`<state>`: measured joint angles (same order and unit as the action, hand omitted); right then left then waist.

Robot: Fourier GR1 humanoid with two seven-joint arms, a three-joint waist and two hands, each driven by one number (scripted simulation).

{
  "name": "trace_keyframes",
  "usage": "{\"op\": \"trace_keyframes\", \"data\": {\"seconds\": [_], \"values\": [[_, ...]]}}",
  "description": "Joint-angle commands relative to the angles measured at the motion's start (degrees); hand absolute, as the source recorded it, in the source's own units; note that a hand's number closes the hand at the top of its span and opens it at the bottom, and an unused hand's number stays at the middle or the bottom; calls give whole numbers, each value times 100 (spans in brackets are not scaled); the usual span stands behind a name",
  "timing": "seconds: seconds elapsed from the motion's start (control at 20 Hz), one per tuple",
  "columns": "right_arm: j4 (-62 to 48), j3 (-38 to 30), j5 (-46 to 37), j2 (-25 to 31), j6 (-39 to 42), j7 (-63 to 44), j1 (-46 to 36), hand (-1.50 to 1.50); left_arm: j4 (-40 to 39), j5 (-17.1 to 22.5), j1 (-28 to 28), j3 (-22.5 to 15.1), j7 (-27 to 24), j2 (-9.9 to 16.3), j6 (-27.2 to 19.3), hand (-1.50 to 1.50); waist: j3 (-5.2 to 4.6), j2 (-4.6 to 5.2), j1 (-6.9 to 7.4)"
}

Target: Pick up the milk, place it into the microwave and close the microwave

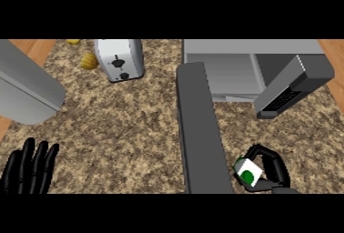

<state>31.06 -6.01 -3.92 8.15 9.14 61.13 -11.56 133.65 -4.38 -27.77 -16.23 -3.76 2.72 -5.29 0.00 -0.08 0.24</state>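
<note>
A small white milk carton with a green mark sits low at the right, near the counter's front. My right hand curls round it, fingers arching over its right side. The microwave stands at the back right with its cavity showing. Its door hangs open, swung out to the front from the left side. The door runs as a long grey bar from the lower edge up toward the microwave, hiding the counter behind it. My left hand rests open at the lower left, fingers up.
A silver toaster stands at the back, left of centre. Yellow items lie beside it. A large grey slanted body fills the left side. The speckled counter spreads between them.
</note>
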Motion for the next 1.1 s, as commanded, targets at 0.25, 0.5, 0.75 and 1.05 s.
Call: {"op": "trace_keyframes", "data": {"seconds": [0.25, 0.5, 0.75, 1.05], "values": [[1655, 169, 322, -356, -77, -385, 495, 150, -172, 401, 16, 358, 43, 92, 86, -150, -8, -10, -46], [2500, 349, 201, -475, -493, -1122, 272, 150, 178, 686, -433, 634, -54, 270, 290, -150, -6, -13, -7], [2151, 439, -175, -724, -1191, -1892, -728, 150, -328, 433, -193, 341, -316, 83, 262, -150, -1, 7, 39], [1917, 467, -507, -809, -2341, -3002, -1583, 150, -286, 829, -279, 840, -395, 278, 477, -150, -5, 5, 56]]}}
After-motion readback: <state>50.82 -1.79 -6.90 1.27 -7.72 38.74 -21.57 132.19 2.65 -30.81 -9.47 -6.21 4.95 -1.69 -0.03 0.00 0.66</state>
